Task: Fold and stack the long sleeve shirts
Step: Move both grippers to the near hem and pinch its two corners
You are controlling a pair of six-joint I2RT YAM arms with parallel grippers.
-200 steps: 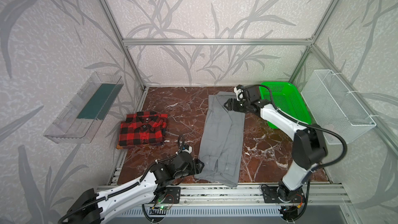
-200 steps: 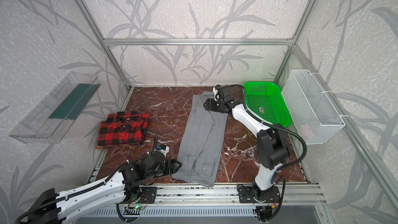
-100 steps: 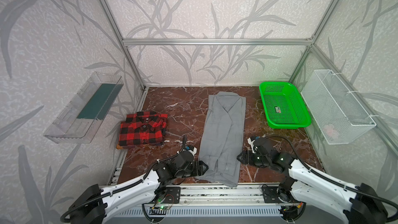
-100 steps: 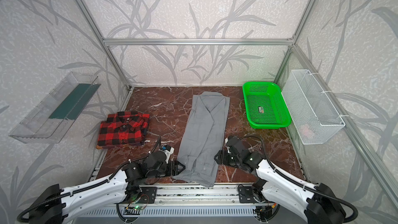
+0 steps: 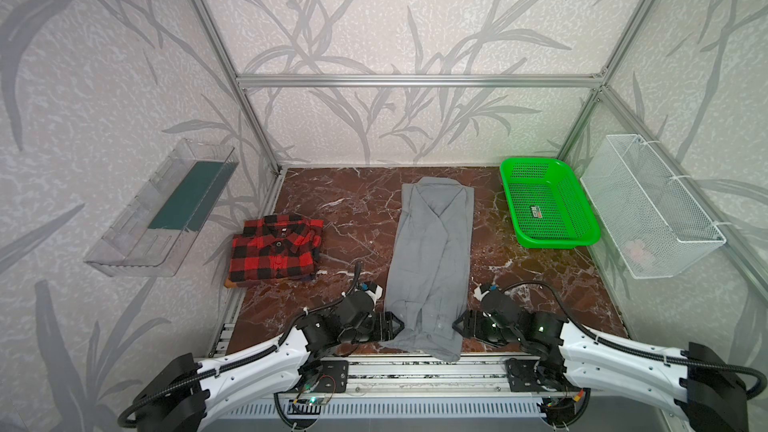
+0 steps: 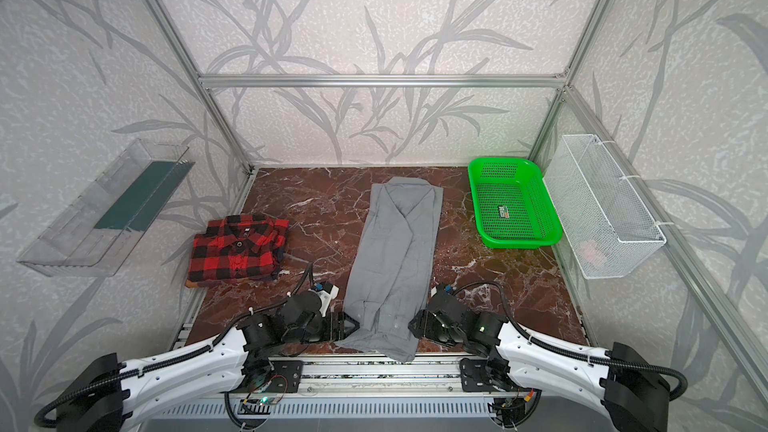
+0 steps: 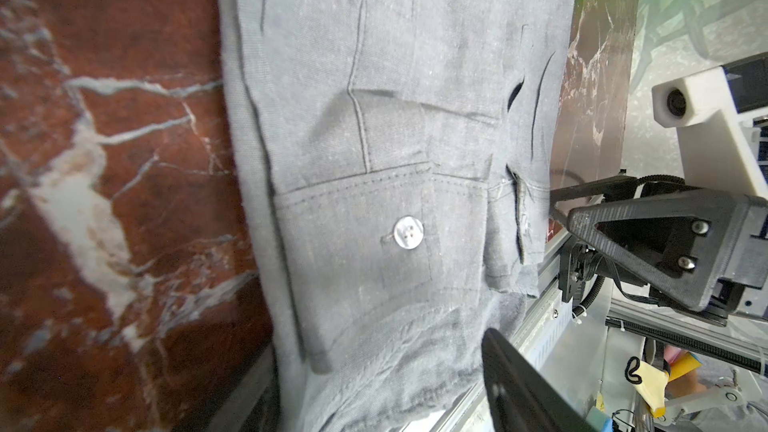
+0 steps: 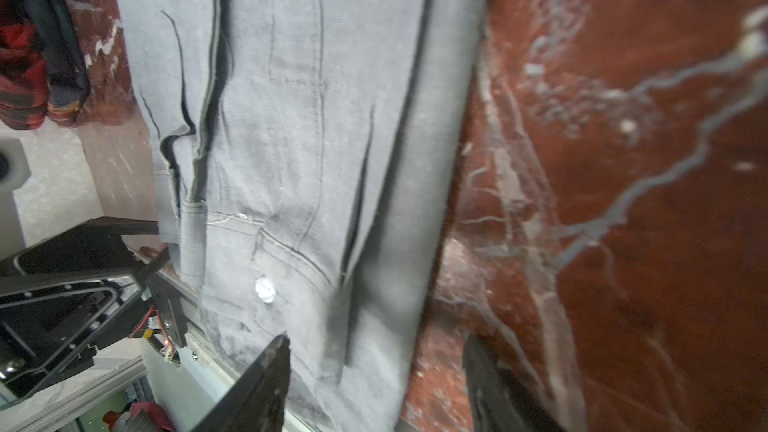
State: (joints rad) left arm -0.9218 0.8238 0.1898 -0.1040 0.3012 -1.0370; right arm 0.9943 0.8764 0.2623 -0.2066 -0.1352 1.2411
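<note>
Two shirts in full view on the table, both woven cloth, and more folded clothing under the plaid one.

Grey shirt (image 5: 432, 259) (image 6: 395, 255): plain light grey with a fine slubby weave, folded into one long narrow strip. It lies flat down the middle of the red-brown, white-veined marble tabletop (image 5: 353, 209). Collar at the far end; the hem at the near end overhangs the aluminium rail slightly. Both sleeves are folded in on top. A stitched cuff (image 7: 353, 263) carries one white pearly four-hole button (image 7: 408, 233), and the right wrist view also shows a single button (image 8: 265, 289).

Plaid shirt (image 5: 274, 251) (image 6: 237, 251): red-and-black buffalo check, soft flannel, folded into a squat rectangle with the collar up. It sits well apart from the grey shirt, on the left arm's side.

Two grippers, matte black with triangular fingers.
- Left gripper (image 5: 397, 324) (image 6: 351, 326): low, at the grey shirt's near-left edge by the hem. Jaws spread wide, nothing clamped.
- Right gripper (image 5: 457, 324) (image 8: 376, 342): opposite it, at the grey shirt's near-right edge. Jaws are apart, straddling the folded edge, one finger (image 8: 257, 384) over the cloth and the other over marble. No grip closed.

Two baskets and one tray.
- Green plastic basket (image 5: 557, 238) (image 6: 519, 241): perforated and rectangular, on the table beside the grey shirt's collar end, right arm's side.
- White wire-mesh basket (image 5: 648, 209) (image 6: 598, 209): hangs on the wall beyond the green one. Something pale pink lies inside, too small to identify.
- Clear plastic tray (image 5: 162, 209) (image 6: 104, 209): long, with a dark green floor, on the wall beyond the plaid shirt.
</note>
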